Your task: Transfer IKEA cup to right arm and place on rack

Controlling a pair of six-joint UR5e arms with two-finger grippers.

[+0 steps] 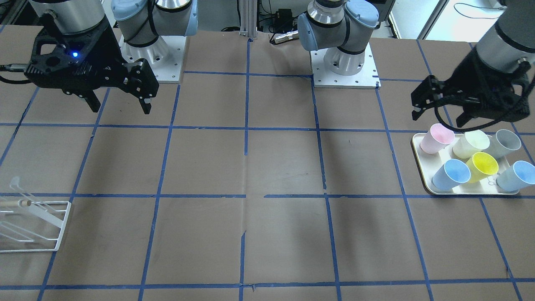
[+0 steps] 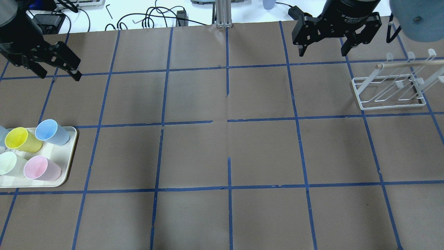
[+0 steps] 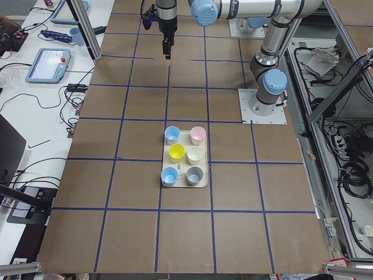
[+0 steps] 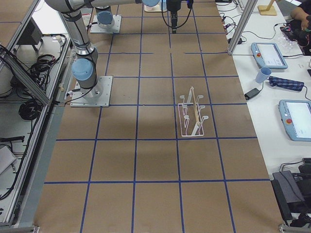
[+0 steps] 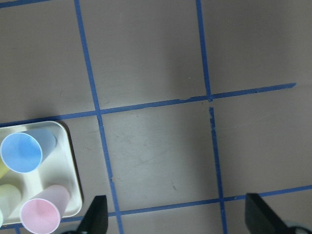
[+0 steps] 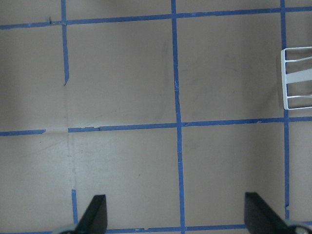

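IKEA cup (image 1: 482, 166) upright, mouth up, on tray (image 1: 476, 189) | left pincer (image 2: 59, 73) spread | right pincer (image 2: 322, 53) spread

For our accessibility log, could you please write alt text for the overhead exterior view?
Both grippers hover open over a blue-gridded table: left gripper top left, beyond the tray holding the yellow IKEA cup; right gripper top right, near the rack.

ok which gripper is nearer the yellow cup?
Left. The left gripper hovers by the tray holding the yellow cup; the right gripper is far off, near the rack.
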